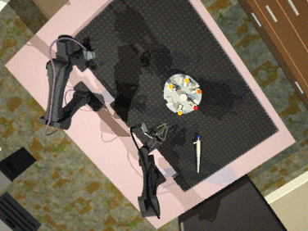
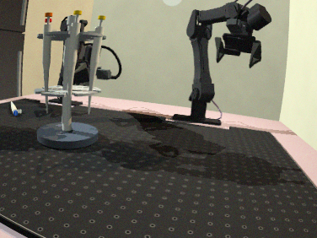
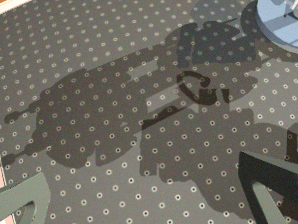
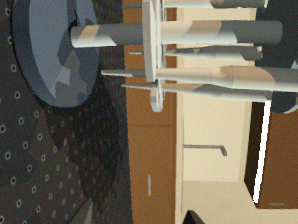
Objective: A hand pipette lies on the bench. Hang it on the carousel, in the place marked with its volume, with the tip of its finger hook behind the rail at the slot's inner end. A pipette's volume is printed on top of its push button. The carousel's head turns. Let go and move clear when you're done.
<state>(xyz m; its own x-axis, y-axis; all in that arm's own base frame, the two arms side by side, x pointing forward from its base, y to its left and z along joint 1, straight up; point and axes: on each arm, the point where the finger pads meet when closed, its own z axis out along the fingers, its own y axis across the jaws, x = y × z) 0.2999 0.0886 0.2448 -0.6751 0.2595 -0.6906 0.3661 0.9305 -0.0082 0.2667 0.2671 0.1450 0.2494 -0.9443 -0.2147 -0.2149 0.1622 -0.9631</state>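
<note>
The hand pipette [image 1: 198,156] [image 2: 13,107] lies on the dark mat, white with a blue push button [image 1: 198,138] [image 2: 15,113] and a small finger hook beside it. The print on the button is too small to read. The carousel [image 1: 174,99] [image 2: 67,137] [image 3: 281,26] [image 4: 50,45] stands upright with several pipettes hanging, their buttons yellow, orange and red. My left gripper [image 1: 92,54] [image 2: 236,62] [image 3: 141,174] is wide open and empty, high over the mat, away from the carousel. My right gripper [image 1: 164,132] [image 4: 139,214] is half open and empty, between its arm's base and the carousel, left of the pipette in the top view.
The perforated dark mat [image 1: 246,119] [image 2: 190,202] lies on a pink table [image 1: 287,141]. The hanging pipettes [image 2: 47,63] [image 4: 235,77] stick out around the carousel's head. Brown cabinets [image 1: 283,41] [image 4: 150,150] stand beyond the table.
</note>
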